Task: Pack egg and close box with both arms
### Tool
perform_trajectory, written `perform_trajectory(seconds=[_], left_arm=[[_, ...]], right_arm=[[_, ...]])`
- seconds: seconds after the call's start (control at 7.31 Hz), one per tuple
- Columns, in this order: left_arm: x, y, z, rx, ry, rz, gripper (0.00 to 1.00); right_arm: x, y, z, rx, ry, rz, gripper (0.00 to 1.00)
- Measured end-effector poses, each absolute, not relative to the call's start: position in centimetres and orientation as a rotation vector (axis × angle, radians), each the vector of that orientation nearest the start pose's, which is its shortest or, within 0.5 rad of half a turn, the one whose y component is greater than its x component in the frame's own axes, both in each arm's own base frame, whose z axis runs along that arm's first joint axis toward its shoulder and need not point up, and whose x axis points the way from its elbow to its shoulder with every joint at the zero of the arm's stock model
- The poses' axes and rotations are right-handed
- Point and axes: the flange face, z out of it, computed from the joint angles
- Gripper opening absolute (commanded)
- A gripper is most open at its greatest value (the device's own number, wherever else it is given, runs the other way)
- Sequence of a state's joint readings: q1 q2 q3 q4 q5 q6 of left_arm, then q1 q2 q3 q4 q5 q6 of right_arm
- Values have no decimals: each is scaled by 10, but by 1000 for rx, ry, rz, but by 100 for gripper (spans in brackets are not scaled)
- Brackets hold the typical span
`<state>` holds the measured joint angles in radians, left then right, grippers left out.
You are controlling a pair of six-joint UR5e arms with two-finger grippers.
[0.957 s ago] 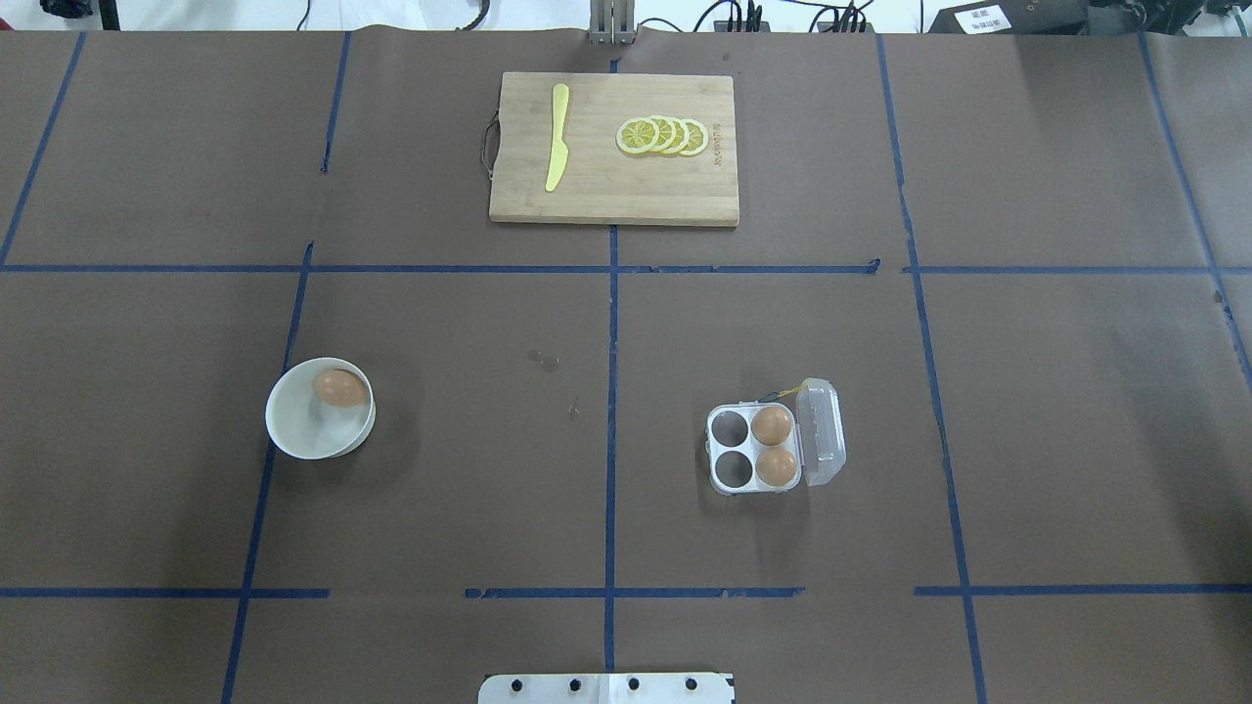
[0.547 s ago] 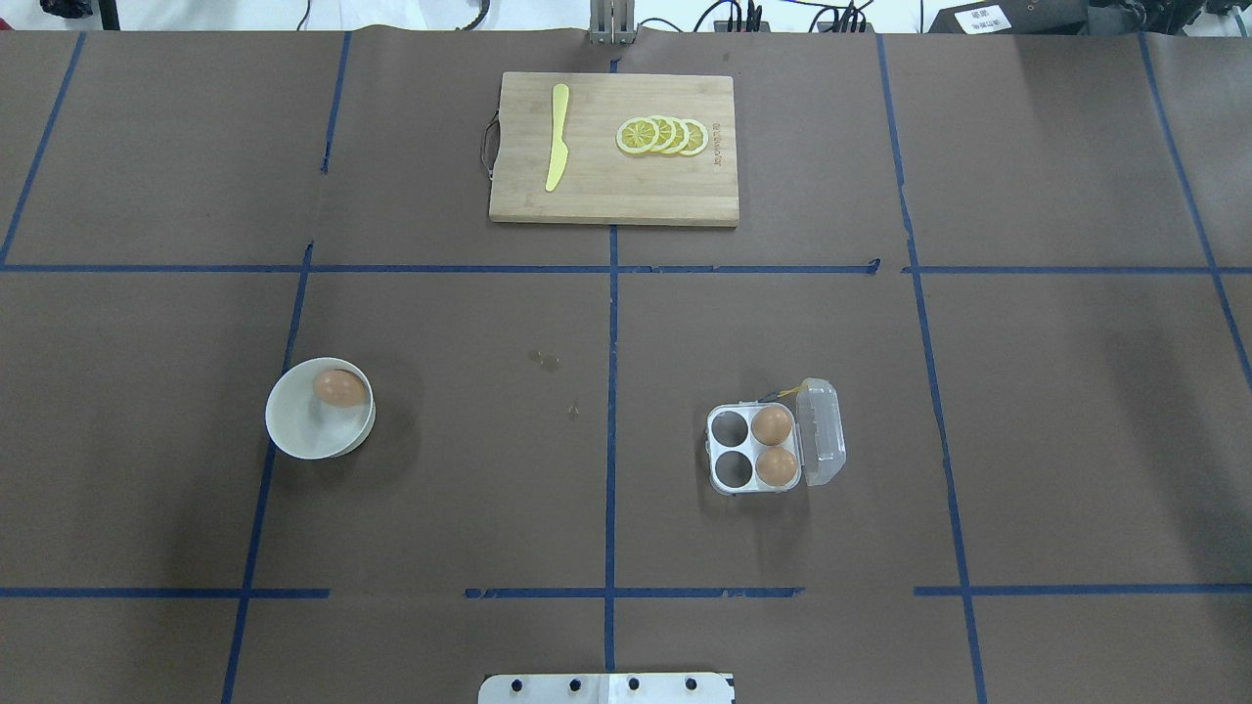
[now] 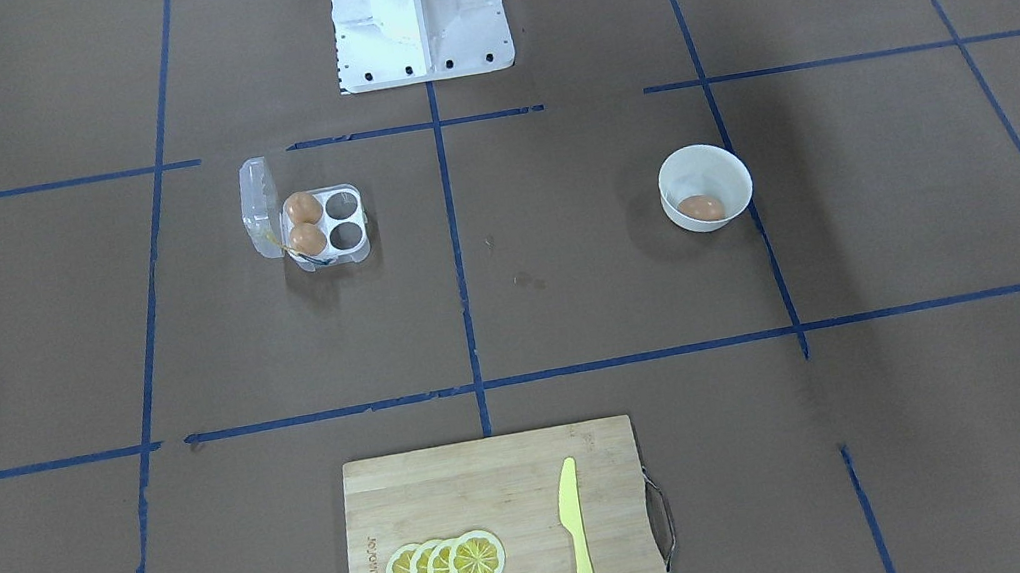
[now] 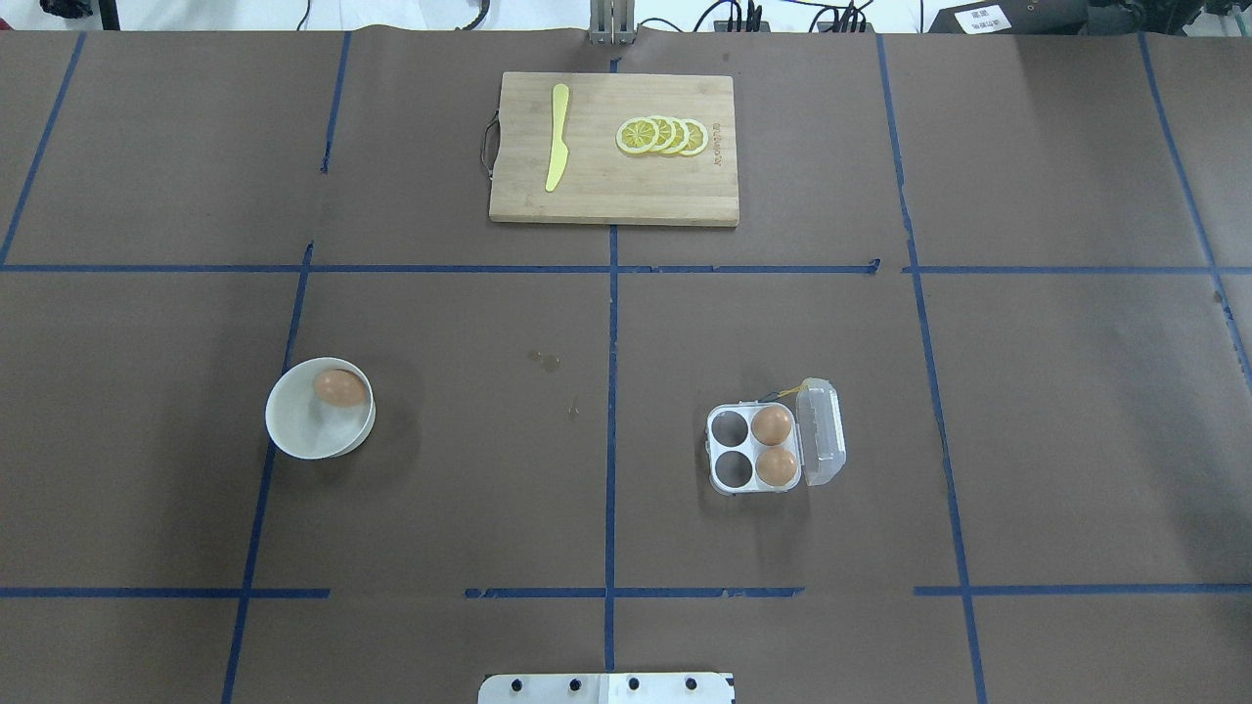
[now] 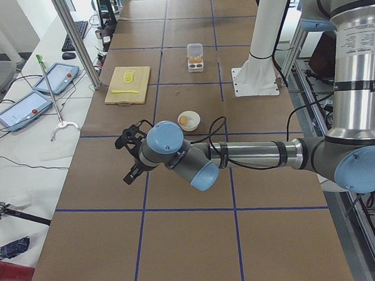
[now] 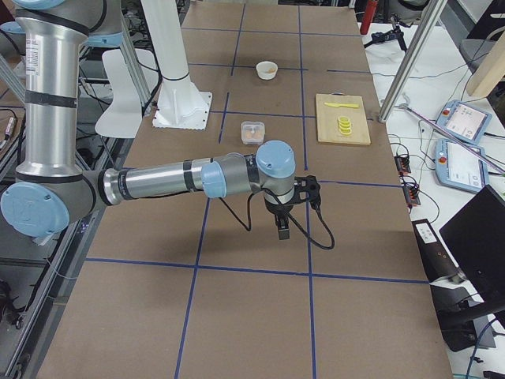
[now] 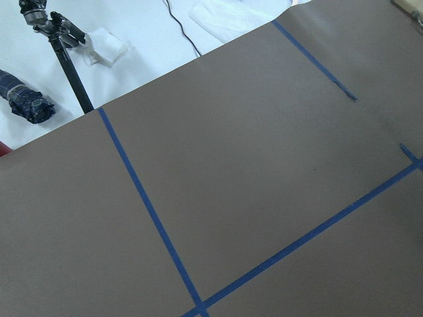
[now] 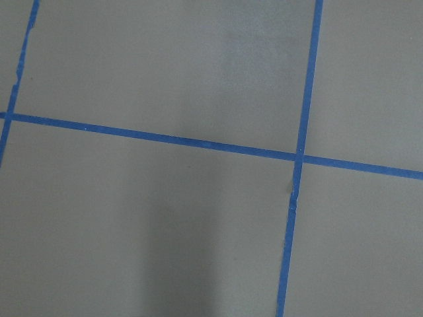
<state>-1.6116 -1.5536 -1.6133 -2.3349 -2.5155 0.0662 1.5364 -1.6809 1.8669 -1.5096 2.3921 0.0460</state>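
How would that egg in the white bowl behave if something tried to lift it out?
It would probably roll: the egg is rounded and lies loose at one side of the bowl. Its smooth shell looks slippery, so a squeeze might pop it out. If real, it likely cracks easily; the pictures cannot confirm that.

Brown table (image 4: pixel 440 489) gridded with blue tape (image 4: pixel 611 440), white bench (image 5: pixel 26 187) alongside.
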Motion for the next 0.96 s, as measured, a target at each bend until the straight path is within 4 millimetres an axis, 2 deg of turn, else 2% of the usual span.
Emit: perform_trajectory(seconds=[0.14, 0.27, 0.41, 0.68, 0.96], left_arm=[[-42, -493, 535, 783, 903, 433, 100], [-6, -490, 513, 746, 968, 414, 100], [30, -482, 489, 703, 1011, 370, 100], [103, -464, 454, 623, 1041, 266, 100], [186, -439, 428, 529, 1077, 133, 89]], right_arm=[[44, -454, 553, 226, -828, -104, 100], [44, -453, 555, 238, -831, -110, 100], [43, -453, 556, 242, -832, -113, 100], [43, -451, 558, 241, -833, -113, 100], [43, -450, 559, 238, -833, -112, 100]])
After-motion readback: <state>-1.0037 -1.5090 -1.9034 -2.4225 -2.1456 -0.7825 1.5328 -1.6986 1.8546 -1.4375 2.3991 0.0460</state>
